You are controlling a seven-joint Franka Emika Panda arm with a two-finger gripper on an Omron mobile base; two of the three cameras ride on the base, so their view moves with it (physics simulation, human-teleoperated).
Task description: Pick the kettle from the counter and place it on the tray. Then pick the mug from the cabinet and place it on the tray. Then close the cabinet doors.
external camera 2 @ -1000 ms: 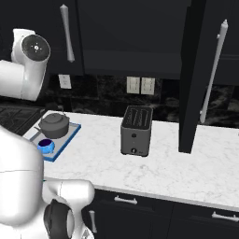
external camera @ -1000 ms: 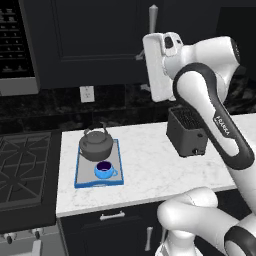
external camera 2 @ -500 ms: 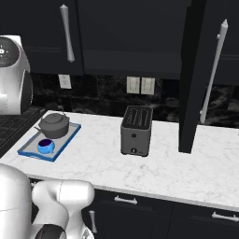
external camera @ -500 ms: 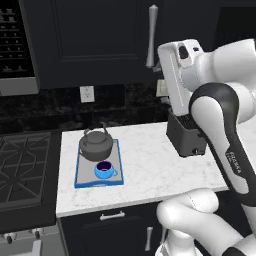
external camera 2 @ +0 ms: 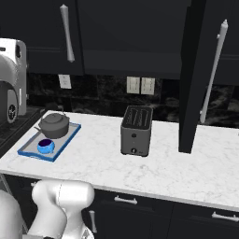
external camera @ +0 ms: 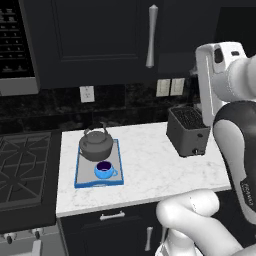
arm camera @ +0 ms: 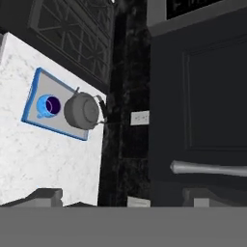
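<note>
With the kettle and mug set on the tray at the counter's left end, the empty gripper, jaws wide, must next swing the open right cabinet door shut.

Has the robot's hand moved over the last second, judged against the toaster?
Yes. In the left base view the hand has swung rightward, ending above the toaster.

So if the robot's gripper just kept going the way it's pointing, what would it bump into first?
Probably the dark backsplash near the outlets, which sits ahead of the open gripper. Depth is hard to judge.
</note>
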